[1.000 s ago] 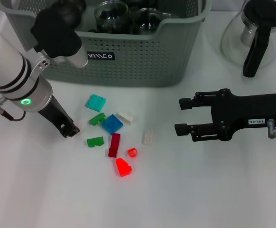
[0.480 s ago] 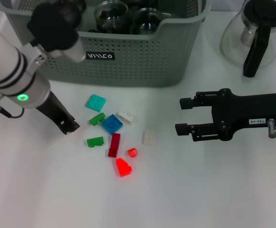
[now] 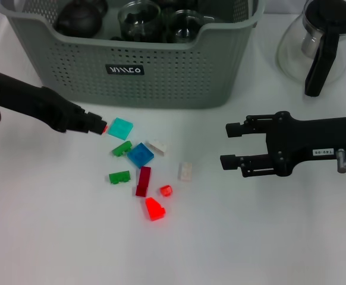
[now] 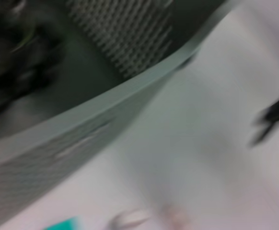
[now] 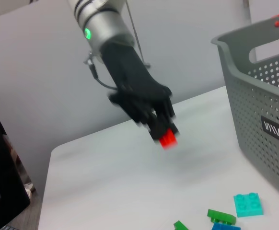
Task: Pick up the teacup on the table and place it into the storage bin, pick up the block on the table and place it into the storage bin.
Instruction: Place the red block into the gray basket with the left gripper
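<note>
Fingers [image 5: 154, 125] of left gripper [image 3: 99, 126] pinch one red block [image 5: 168, 139]; right gripper [image 3: 227, 145] open.

Blocks [image 3: 140, 172] before storage bin [image 3: 161, 77].

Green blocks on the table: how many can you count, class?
2, plus one turquoise. One green block lies beside the blue block; another sits left of the dark red brick. None seems hidden.

The head view is bright and evenly lit from above; shadows on the white table [image 3: 268, 237] are faint and soft; the orange-red block [image 3: 154, 208] glows strongly, nearly overexposed; the left wrist view is heavily smeared throughout, the storage bin [image 4: 130, 91] barely legible; the right wrist view is mostly clear; the left gripper [image 5: 164, 135] is blurred.
</note>
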Robot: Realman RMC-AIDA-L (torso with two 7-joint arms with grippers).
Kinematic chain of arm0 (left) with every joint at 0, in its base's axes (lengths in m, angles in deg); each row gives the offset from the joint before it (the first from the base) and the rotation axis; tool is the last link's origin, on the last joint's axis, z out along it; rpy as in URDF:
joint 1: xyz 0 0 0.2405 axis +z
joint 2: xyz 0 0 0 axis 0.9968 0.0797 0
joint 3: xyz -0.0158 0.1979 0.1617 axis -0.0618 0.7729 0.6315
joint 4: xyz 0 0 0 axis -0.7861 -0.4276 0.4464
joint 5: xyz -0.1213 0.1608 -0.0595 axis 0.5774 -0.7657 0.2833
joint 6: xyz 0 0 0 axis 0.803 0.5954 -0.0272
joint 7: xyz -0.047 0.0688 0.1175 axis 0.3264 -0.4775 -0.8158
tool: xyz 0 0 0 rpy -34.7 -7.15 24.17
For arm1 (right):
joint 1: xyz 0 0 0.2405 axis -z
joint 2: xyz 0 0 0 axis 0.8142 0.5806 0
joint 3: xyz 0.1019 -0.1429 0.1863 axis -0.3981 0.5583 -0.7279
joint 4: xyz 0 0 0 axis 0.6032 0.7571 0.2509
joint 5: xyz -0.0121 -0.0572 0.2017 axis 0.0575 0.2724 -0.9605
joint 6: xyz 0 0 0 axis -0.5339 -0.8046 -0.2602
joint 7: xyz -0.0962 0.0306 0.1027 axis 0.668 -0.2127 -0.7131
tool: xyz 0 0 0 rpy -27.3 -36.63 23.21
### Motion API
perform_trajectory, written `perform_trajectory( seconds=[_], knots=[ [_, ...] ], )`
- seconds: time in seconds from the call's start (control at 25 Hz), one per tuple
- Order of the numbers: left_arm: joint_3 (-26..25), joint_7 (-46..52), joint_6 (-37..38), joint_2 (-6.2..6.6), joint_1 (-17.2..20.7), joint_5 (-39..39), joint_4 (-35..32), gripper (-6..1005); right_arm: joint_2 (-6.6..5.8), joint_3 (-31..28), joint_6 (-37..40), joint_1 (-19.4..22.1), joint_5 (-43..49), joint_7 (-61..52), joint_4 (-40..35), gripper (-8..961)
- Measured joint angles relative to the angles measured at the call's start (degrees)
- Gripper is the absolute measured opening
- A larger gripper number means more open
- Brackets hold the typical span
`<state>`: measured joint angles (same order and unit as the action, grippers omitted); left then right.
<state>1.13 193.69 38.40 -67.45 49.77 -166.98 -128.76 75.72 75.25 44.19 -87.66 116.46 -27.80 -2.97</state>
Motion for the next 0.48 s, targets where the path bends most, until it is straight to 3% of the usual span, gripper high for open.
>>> perform_trajectory(
  seconds=[0.2,0.28,0.36,0.48],
  knots=[
    [-7.1,-5.2,6.8,8.55,-0.1,18.0,19.6,154,0.00,0.1,0.1,0.0,0.0,0.0,0.0,761],
    [-7.9,-6.4,7.2,10.69,0.3,25.7,25.3,152,0.00,0.1,0.1,0.0,0.0,0.0,0.0,761],
    [-9.7,-6.4,7.0,11.25,0.4,30.8,27.2,152,-0.01,0.1,0.1,0.0,0.0,0.0,0.0,761],
    [-13.5,-2.5,5.5,10.98,-1.3,37.1,27.4,152,0.00,0.1,0.3,-0.2,0.0,0.0,0.0,760]
  ],
)
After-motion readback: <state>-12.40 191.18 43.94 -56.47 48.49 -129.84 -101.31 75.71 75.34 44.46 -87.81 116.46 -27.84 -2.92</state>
